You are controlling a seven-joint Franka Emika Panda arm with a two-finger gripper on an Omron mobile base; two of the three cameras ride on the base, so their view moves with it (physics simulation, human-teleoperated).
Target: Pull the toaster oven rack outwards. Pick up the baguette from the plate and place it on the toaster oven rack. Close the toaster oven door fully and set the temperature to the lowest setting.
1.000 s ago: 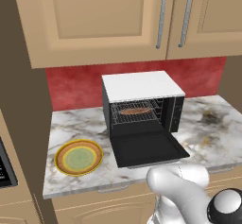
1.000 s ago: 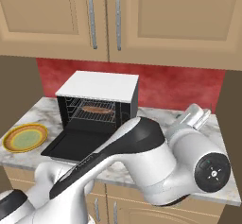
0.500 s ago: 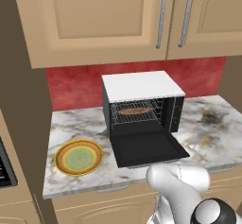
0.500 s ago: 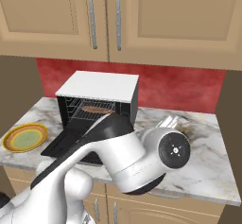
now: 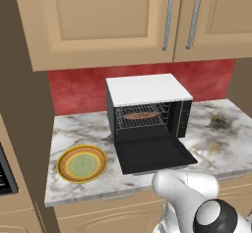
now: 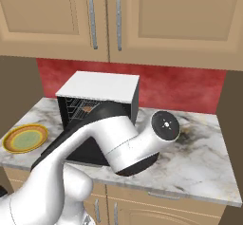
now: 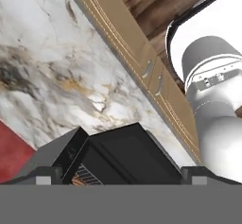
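Observation:
The toaster oven (image 5: 147, 87) stands at the back of the counter with its white top up. Its toaster oven door (image 5: 152, 153) lies folded down flat and open. Inside, the baguette (image 5: 140, 114) rests on the toaster oven rack (image 5: 142, 123). To the left, the plate (image 5: 82, 163) sits bare on the counter. In the hand view my gripper (image 7: 122, 176) is open, its fingertips (image 7: 45, 176) far apart with nothing between them. It hangs to the right of the oven. My arm covers much of the oven (image 6: 102, 89) front in the right base view, where the plate (image 6: 24, 138) is at far left.
Tan wall cabinets (image 5: 113, 20) hang above the oven, with a red backsplash (image 5: 78, 92) behind it. Marble counter (image 5: 221, 129) stretches right of the oven. Base cabinet drawers (image 7: 142, 67) run along the counter's front edge. A dark appliance (image 5: 6, 175) sits at far left.
My arm has swung and folded in front of the oven; its elbow now rises higher in the right base view. Oven, baguette and plate have stayed put, and the gripper has stayed open.

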